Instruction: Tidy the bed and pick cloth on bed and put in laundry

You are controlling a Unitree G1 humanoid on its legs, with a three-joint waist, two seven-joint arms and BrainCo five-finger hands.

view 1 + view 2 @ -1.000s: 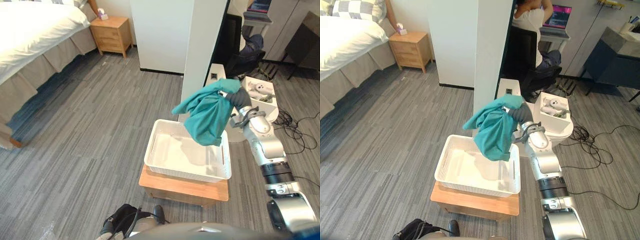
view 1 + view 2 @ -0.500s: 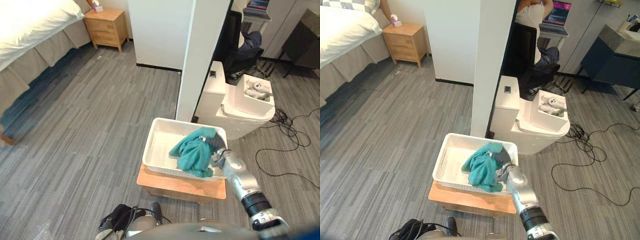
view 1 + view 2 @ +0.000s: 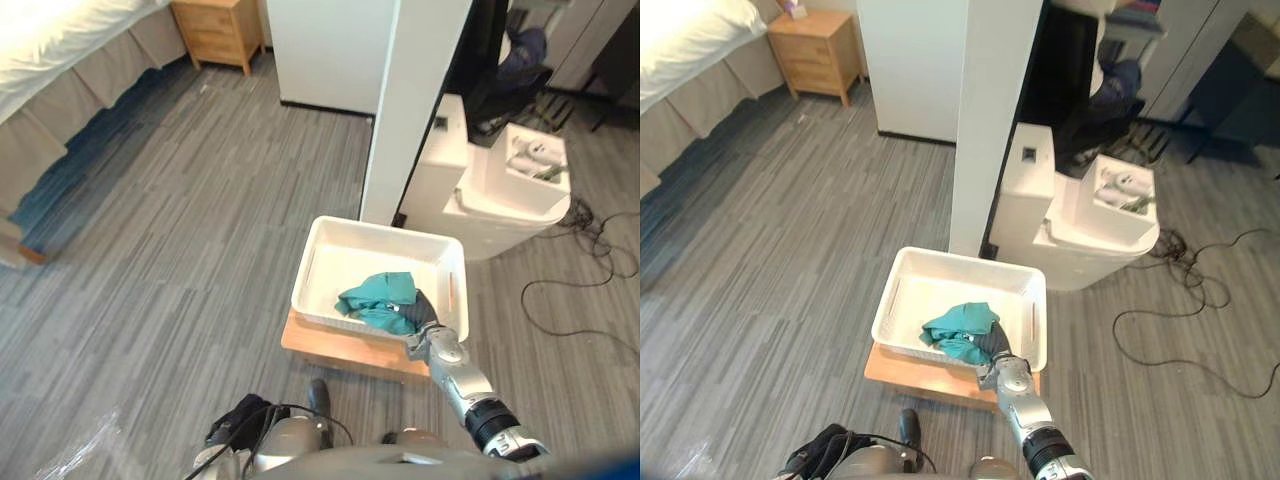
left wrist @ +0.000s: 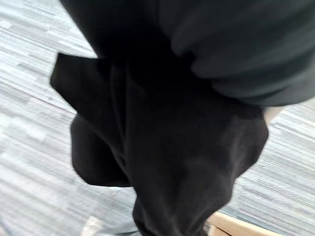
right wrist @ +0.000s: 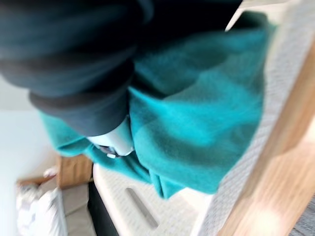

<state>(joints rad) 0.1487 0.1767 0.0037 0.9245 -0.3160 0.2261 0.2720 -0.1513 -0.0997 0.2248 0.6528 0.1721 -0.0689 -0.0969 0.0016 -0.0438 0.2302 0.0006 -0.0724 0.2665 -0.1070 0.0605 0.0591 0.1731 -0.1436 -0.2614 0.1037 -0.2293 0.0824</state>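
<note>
A teal cloth [image 3: 375, 297] lies bunched in the near right part of the white laundry basket [image 3: 375, 225]. The basket stands on a low wooden stool [image 3: 340, 352]. My right hand [image 3: 428, 318] reaches over the basket's near right corner, its dark cover against the cloth. In the right wrist view the teal cloth [image 5: 206, 128] bulges just past the cover, and the fingers are buried in its folds. My left hand [image 4: 236, 39] is shut and hangs low over the grey floor.
A bed [image 3: 60, 60] with a beige skirt is far left, and a wooden nightstand [image 3: 220, 25] stands beyond it. A white pillar [image 3: 415, 110] rises right behind the basket. A white unit [image 3: 500, 190] and floor cables [image 3: 590, 290] lie to the right. Open floor spreads left.
My right hand has come down from above the basket, carrying the teal cloth into it; the cloth now rests on the basket's bottom. The camera has tipped downward.
</note>
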